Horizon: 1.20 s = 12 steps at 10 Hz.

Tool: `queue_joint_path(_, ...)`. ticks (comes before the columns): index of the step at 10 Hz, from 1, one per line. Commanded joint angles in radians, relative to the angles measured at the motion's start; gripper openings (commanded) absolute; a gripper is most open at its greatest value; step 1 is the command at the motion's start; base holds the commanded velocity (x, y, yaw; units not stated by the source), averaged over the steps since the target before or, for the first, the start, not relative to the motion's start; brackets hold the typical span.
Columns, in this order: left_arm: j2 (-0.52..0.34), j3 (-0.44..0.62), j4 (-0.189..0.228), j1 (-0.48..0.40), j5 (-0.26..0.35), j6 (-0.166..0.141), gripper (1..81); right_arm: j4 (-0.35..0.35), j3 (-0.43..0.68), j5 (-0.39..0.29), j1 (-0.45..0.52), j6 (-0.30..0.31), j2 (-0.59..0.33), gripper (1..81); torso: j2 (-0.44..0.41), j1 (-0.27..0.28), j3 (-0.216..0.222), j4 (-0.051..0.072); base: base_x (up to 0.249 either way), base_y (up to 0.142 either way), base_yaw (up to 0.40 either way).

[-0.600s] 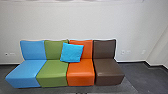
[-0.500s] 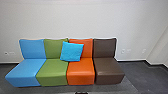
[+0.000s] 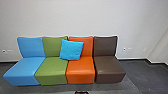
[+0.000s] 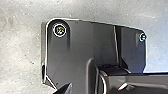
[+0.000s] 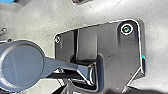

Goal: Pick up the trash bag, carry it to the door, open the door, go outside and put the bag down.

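Beyond the robot's own dark base plate, grey floor (image 4: 22, 50) lies in the left wrist view. In the right wrist view, pale floor (image 5: 155, 15) surrounds the same kind of plate, and a round-ended grey part of the robot reaches across. Whether either gripper is open or shut cannot be made out.
Ahead, a row of blue (image 3: 26, 67), green (image 3: 52, 70), orange (image 3: 80, 71) and dark brown (image 3: 109, 71) seats stands before a white wall (image 3: 82, 17). A light-blue cushion (image 3: 71, 49) leans on the backrests. A small dark object (image 3: 82, 92) pokes in at the bottom edge.
The head camera has shifted: the seats appear slightly larger and higher, and the wall shows less at the top. More of the small dark object shows at the bottom edge.
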Motion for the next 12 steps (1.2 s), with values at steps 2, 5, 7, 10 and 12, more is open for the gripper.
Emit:
queue_joint_path(2,-0.077,0.057,-0.096,-0.145,0.153,-0.001,81.1,-0.002,0.192,-0.093,0.127,0.027,-0.152,81.1,-0.134,0.086,0.000,0.000,0.000,0.000,0.000)
queue_joint_path(5,-0.096,0.058,-0.132,-0.247,0.234,-0.001,81.1,0.018,0.269,-0.179,0.196,0.035,-0.203,81.1,-0.239,0.152,-0.001,0.000,0.000,0.000,0.000)
queue_joint_path(7,-0.100,0.057,-0.173,-0.316,0.256,-0.002,81.1,0.016,0.314,-0.193,0.227,0.035,-0.240,81.1,-0.313,0.199,-0.078,0.000,0.000,0.000,0.000)
queue_joint_path(10,-0.091,0.028,-0.213,-0.409,0.340,-0.002,81.1,0.021,0.363,-0.195,0.267,0.053,-0.293,81.1,-0.401,0.252,-0.143,0.000,0.000,0.000,0.000)
queue_joint_path(12,-0.077,-0.002,-0.219,-0.464,0.357,-0.005,81.1,0.021,0.401,-0.198,0.293,0.058,-0.330,81.1,-0.468,0.295,-0.206,0.000,0.000,0.000,0.000)
